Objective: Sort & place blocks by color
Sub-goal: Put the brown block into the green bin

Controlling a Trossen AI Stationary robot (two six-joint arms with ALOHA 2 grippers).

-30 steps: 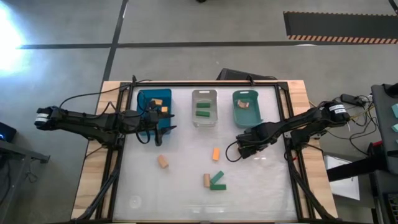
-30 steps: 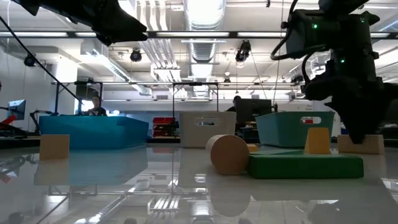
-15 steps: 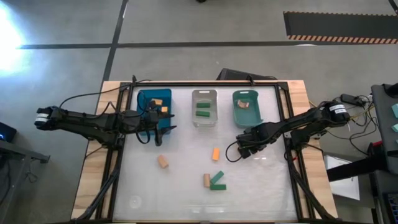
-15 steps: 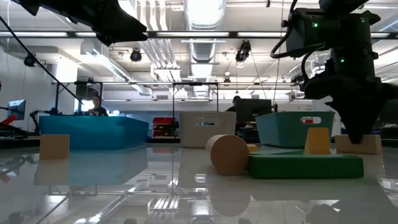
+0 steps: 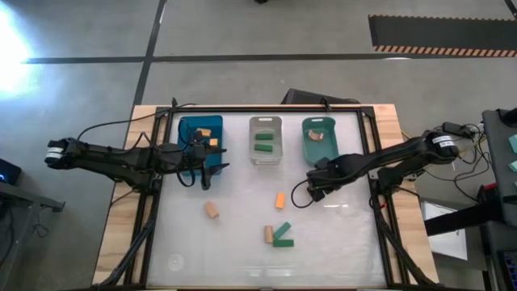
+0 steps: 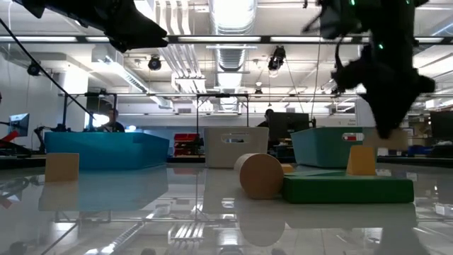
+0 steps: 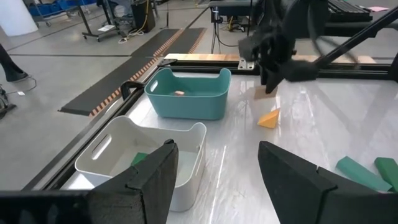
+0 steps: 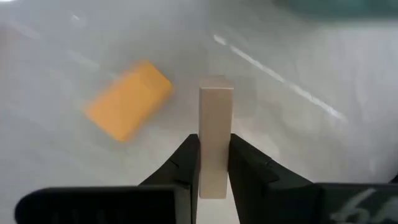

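My right gripper point(image 5: 313, 187) hangs above the table near the teal bin point(image 5: 319, 139), shut on a pale tan bar point(image 8: 215, 112). The low view shows that bar point(image 6: 401, 139) off the table. An orange block point(image 5: 279, 200) lies beside it on the table. Nearer the front edge lie a tan cylinder point(image 5: 212, 209), a tan block point(image 5: 268, 234) and green bars point(image 5: 283, 235). My left gripper point(image 5: 206, 164) is open, at the blue bin's point(image 5: 199, 139) near side. Other blocks lie in all three bins. My right gripper pinches the pale tan bar point(image 8: 215, 155) between its two fingers, one on each long side face. The fingers point(image 8: 186, 165) come from above, slanting down. The bar reaches out past the fingertips and is lifted clear of the table.
The clear bin point(image 5: 265, 139) stands between the blue and teal bins along the far edge. A black frame point(image 5: 380, 202) borders the table. Free glossy surface lies near the front edge point(image 5: 339, 250). In the low view a person point(image 6: 110, 120) sits in the room behind.
My right gripper has risen and drawn a little toward the far edge, closing further. The tan bar, which rested on the table beside the orange block, now hangs clear above it. The left arm has kept still.
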